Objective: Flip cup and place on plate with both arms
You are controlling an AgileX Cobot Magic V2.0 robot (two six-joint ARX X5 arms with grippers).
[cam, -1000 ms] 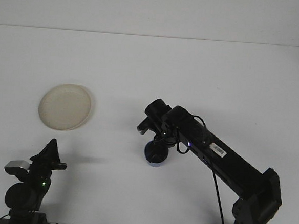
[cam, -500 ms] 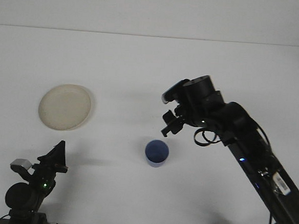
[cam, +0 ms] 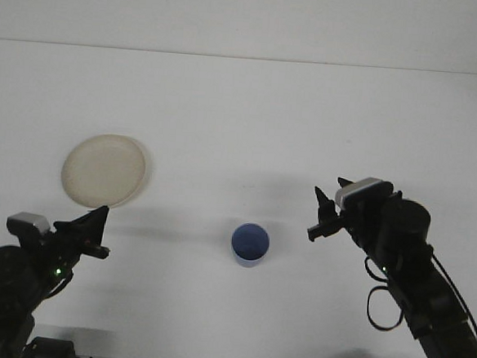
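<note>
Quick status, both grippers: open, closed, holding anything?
Left gripper: holds nothing; closed.
Right gripper: open, empty, beside the upright blue plastic cup.

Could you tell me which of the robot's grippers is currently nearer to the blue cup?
The right gripper is nearer: it sits just right of the blue cup and slightly above it in the picture. The left gripper is farther off to the cup's left, below the plate.

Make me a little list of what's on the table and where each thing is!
cup: blue cup, upright, opening up, near the table's middle front
plate: cream plate, to the left, nothing on it
cup on plate: not yet
left gripper: left gripper, low left, below the plate, holding nothing
right gripper: right gripper, right of the cup, apart from it, holding nothing
table: white table
</note>
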